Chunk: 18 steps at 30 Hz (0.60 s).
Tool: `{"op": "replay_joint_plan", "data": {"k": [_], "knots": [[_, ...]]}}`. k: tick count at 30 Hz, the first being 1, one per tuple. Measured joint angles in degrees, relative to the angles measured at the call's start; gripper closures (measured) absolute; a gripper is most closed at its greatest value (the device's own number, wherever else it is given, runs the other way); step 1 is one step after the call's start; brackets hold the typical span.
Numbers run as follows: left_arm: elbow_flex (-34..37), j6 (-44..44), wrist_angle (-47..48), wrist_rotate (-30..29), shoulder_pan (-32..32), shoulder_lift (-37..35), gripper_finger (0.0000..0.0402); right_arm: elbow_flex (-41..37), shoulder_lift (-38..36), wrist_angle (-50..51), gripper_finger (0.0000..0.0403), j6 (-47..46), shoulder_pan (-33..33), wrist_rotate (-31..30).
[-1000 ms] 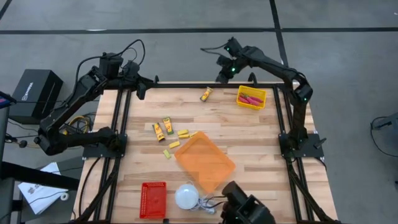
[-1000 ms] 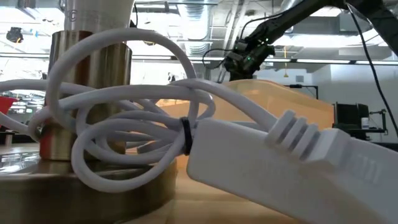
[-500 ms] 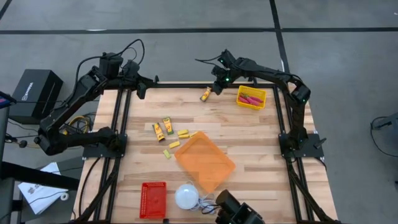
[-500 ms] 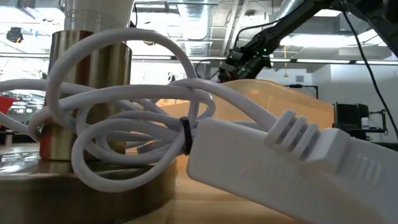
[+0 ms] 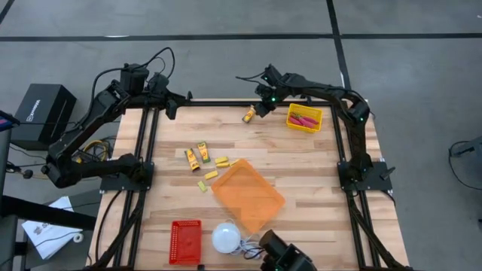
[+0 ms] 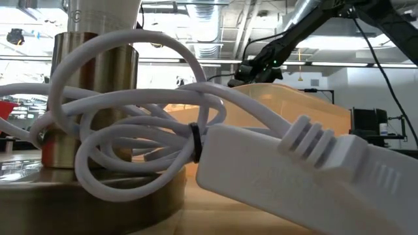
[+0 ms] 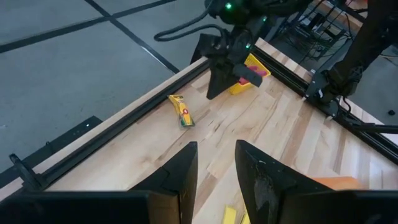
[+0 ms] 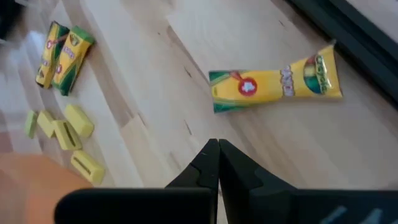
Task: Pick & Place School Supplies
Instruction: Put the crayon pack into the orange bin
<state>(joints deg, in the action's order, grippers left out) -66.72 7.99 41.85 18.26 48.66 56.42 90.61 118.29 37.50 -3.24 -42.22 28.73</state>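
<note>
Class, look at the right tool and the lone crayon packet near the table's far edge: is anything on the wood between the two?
Nothing visible. The right tool, fingers shut, hangs just beside the packet, with only bare table between them. The other two packets and the yellow blocks lie well off to one side.

Left claw [image 7: 216, 177] low in front, two dark fingers [image 7: 181, 180] parted with a narrow gap. Beyond, yellow packet [image 7: 181, 110] lying flat on the wooden bench [image 7: 273, 134] near its dark edge rail. Right claw [image 7: 214, 87] hanging just past the packet, tip pointed down. Yellow bin [image 7: 250, 71] behind it.
</note>
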Motion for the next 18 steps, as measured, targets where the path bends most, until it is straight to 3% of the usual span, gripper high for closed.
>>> {"op": "replay_joint_plan", "data": {"k": [8,14,18], "knots": [[0.0,0.0,0.0,0.0,0.0,0.0,0.0299,0.0,3.0,-2.6,0.0403,-2.9,0.2,1.4],[0.0,0.0,0.0,0.0,0.0,0.0,0.0299,0.0,4.2,-10.6,0.0403,-10.0,0.3,6.4],[0.0,0.0,0.0,0.0,0.0,0.0,0.0299,0.1,4.1,-12.2,0.0403,-12.9,0.2,5.2]]}}
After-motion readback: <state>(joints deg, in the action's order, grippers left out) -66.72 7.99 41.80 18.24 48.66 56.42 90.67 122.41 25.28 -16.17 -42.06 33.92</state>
